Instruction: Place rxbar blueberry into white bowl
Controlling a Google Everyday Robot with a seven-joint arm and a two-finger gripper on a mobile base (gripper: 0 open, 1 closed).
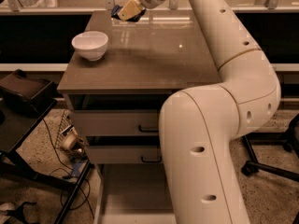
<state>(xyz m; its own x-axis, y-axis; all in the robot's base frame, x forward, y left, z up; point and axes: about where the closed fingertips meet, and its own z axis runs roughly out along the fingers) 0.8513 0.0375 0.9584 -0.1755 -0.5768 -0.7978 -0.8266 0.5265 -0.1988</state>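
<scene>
The white bowl (90, 44) stands on the brown tabletop (154, 64) near its left edge. My gripper (127, 11) is above the far part of the table, right of and beyond the bowl. It is shut on the rxbar blueberry (131, 16), whose dark blue wrapper shows between and behind the tan fingers (128, 8). The bar is held in the air, clear of the table. My white arm reaches from the lower right across the table.
The table has two drawers (117, 122) with dark handles. A black stand (23, 97) sits at the left with cables on the floor. A chair base (271, 162) is at the right. A counter runs behind the table.
</scene>
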